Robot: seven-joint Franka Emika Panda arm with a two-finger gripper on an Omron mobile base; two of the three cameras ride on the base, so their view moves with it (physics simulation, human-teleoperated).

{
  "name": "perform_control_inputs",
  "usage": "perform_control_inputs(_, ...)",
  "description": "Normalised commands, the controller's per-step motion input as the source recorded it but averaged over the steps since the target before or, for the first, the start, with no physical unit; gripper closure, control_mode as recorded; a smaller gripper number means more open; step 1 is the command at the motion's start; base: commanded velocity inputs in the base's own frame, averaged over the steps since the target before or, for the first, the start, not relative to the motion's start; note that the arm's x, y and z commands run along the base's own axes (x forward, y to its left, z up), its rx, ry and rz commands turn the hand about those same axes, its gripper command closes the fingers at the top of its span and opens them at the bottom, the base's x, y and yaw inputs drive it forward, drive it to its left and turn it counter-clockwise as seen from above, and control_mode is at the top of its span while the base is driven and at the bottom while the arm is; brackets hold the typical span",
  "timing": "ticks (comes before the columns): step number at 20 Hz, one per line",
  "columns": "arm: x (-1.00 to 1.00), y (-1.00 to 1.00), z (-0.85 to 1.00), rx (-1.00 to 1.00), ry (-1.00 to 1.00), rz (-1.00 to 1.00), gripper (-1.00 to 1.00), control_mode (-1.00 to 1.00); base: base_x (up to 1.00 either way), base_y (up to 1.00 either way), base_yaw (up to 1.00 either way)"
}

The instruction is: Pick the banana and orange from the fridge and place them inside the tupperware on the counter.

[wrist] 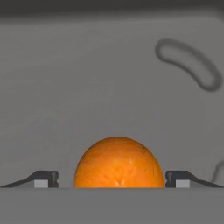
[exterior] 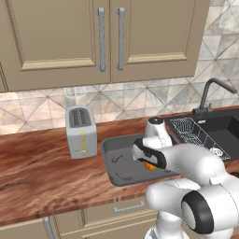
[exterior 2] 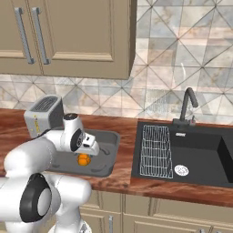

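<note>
Because the small round bright-orange orange [wrist: 118, 162] is meant to end up in the shallow dark-grey rectangular tupperware [exterior: 116, 158], it lies on that tray's bare floor between the open fingers of the white arm's gripper [wrist: 112, 179]. In the hand view the fruit is seen between the two dark fingertips [wrist: 43, 178], a thin gap showing at each side, so it is not clamped but already let go. The tray is set on the reddish-brown wood-grain counter [exterior: 42, 163] beside the silver two-slot toaster [exterior: 81, 131], within easy reach. The release is judged the step just done.
</note>
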Motion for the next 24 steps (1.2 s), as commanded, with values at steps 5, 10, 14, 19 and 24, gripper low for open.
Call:
perform_control_inputs(5, -0.22, 0.01, 0.04, 0.0, -0.06, 0.0, -1.0, -1.0, 0.0, 0.0, 0.0)
perform_control_inputs(10, -0.46, 0.0, 0.31, 0.0, -0.16, 0.0, -1.0, -1.0, 0.0, 0.0, 0.0)
perform_control_inputs(14, -0.5, 0.0, 0.56, 0.0, -0.15, 0.0, -1.0, -1.0, 0.0, 0.0, 0.0)
perform_control_inputs(19, -0.48, 0.0, 0.68, 0.0, -0.07, 0.01, -1.0, -1.0, 0.0, 0.0, 0.0)
perform_control_inputs(24, -0.51, 0.0, 0.74, 0.0, -0.01, 0.0, -1.0, -1.0, 0.0, 0.0, 0.0)
